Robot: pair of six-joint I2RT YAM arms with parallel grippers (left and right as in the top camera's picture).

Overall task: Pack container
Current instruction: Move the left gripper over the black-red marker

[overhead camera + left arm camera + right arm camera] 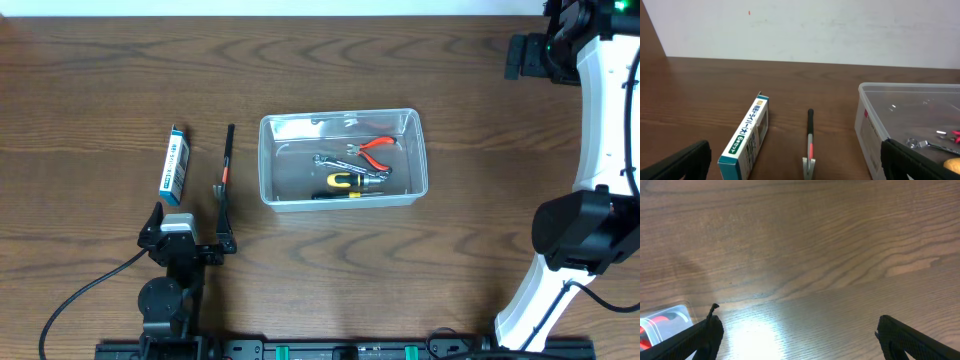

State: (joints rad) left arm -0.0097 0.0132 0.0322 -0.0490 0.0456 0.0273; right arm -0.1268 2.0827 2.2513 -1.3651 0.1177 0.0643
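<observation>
Container [343,160] sits mid-table, long side left to right, upright and open on top. Inside it: red-handled pliers [377,150] toward the far right, a silvery wrench [335,160] in the middle, and a yellow-and-black tool [350,181] by the near wall. That one is possibly a screwdriver; overhead is too coarse to confirm.

My left pincer [187,235] is well above the wooden table [450,280], near the front edge and left of the container. It is released, jaws spread wide, nothing between them. On the left wrist cam both fingers [685,162] frame the bottom corners. Ahead of them a blue-and-white box [747,137] lies on its side. Just right of the box, not touching it, lies a thin black tool with a red band [810,135]. The container wall [875,130] is further right.

My right pincer [530,55] is up at the far right, well apart from the container. It is also spread and empty. Its cam shows mostly bare wood, plus one container corner [670,315] at bottom left.
</observation>
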